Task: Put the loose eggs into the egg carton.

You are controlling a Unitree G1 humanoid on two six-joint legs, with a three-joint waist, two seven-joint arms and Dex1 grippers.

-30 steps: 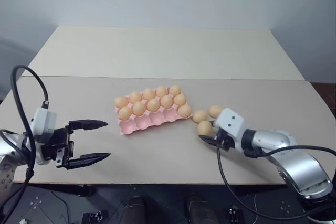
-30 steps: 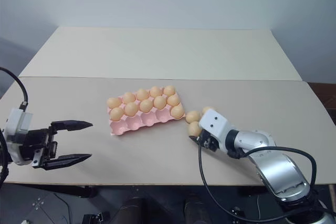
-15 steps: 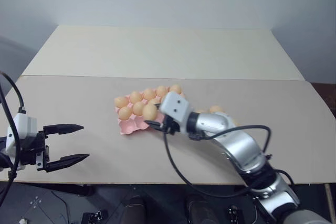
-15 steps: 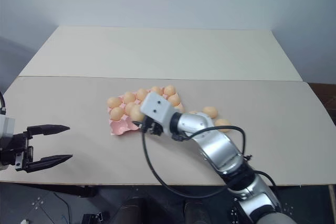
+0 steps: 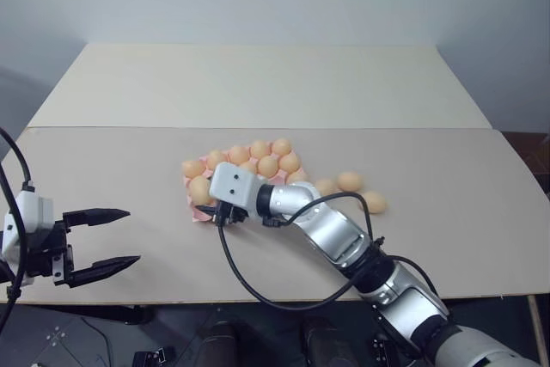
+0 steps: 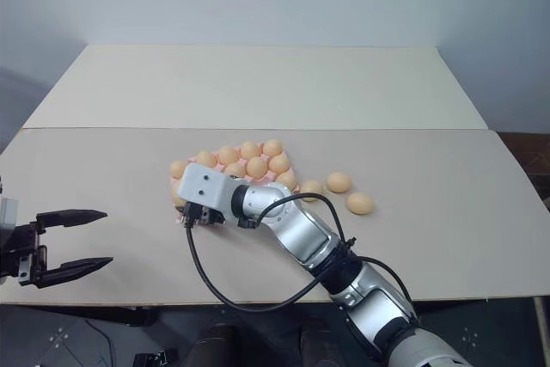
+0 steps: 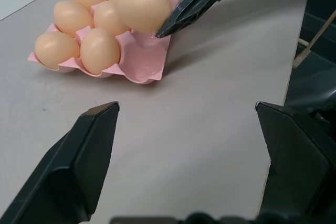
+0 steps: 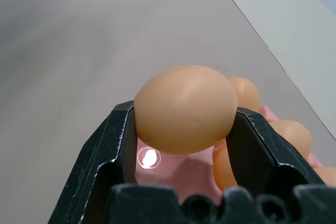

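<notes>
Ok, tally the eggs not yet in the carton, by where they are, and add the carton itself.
loose eggs on the table: 3
egg in the right gripper: 1
egg carton: 1
Total: 5

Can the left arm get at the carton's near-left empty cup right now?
Probably not cleanly: the right gripper, shut on an egg, hovers over that corner of the egg carton. The left gripper waits open, well off to the side.

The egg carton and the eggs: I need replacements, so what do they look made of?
The egg carton: pale pink, thin moulded plastic by its glossy highlights, not certain. The eggs: uniform tan-orange with a smooth satin sheen, probably plastic dummies, though real shells can't be excluded; one sits between the right claw's fingers.
</notes>
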